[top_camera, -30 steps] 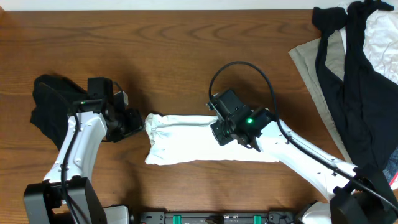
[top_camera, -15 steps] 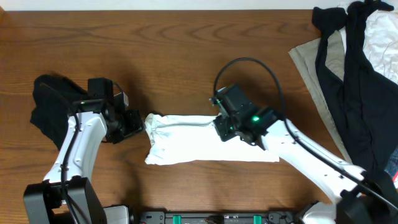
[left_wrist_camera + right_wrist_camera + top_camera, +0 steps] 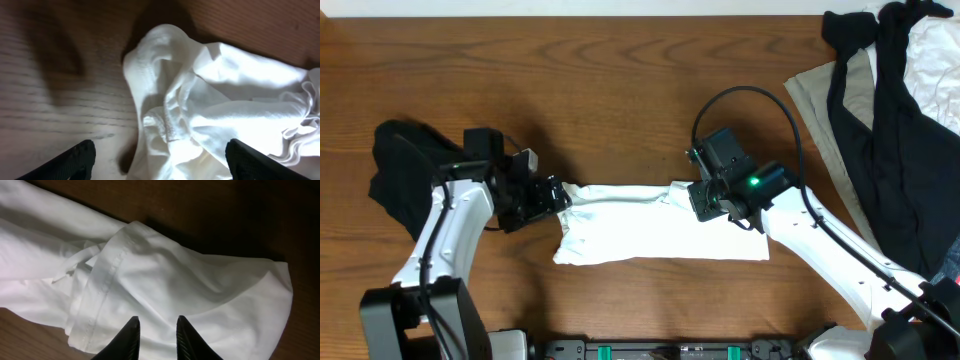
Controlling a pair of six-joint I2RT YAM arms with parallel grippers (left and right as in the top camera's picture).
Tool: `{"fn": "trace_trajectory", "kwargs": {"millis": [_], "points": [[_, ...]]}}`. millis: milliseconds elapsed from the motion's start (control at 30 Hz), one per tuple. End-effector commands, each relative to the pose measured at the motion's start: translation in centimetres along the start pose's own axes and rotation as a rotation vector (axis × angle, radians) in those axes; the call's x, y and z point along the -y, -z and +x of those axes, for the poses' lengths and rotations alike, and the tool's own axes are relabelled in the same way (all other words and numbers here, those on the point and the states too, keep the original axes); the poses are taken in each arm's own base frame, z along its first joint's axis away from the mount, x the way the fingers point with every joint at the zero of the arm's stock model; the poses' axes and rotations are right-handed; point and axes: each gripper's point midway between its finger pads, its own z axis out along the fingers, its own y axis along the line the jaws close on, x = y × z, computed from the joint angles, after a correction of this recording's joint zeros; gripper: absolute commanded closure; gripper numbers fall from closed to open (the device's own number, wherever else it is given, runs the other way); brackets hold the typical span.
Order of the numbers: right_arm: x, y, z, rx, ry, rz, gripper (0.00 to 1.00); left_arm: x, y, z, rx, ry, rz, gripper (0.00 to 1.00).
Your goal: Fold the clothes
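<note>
The white T-shirt (image 3: 660, 232) lies folded into a long strip at the table's middle, its left end bunched and wrinkled (image 3: 200, 100). My left gripper (image 3: 558, 193) is at that left end, open wide, one finger (image 3: 75, 160) over bare wood and the other over fabric; nothing is held (image 3: 160, 162). My right gripper (image 3: 704, 202) hovers over the strip's far edge right of centre. Its jaws (image 3: 156, 337) stand a little apart above the smooth cloth and a stitched hem (image 3: 107, 270), pinching nothing. More clothes lie at both table ends.
A black garment (image 3: 395, 170) lies crumpled at the left, behind my left arm. At the right edge a pile holds a black piece (image 3: 895, 130), a beige piece (image 3: 817, 100) and a white piece (image 3: 935, 55). Bare wood (image 3: 620, 90) stretches behind the shirt.
My right gripper has let its jaws part and slid right along the shirt's far edge. My left gripper has opened wider and nudged toward the shirt's left end.
</note>
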Motion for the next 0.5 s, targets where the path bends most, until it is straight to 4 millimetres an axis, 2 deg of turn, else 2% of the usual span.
{"fn": "trace_trajectory", "kwargs": {"millis": [0,167,267,467], "points": [[0.2,0.4,-0.6,0.019,-0.008,0.006,0.77,0.4,-1.3,1.2,-0.071,-0.003,0.053,0.15],[0.2,0.4,-0.5,0.015,-0.007,0.007,0.77,-0.2,-2.9,1.9,-0.143,0.032,0.055,0.15],[0.2,0.4,-0.5,0.015,-0.007,0.007,0.76,0.1,-4.0,2.6,-0.202,0.058,0.104,0.15],[0.2,0.4,-0.5,0.015,-0.007,0.007,0.77,0.2,-6.3,4.7,-0.332,0.073,0.104,0.16]]}}
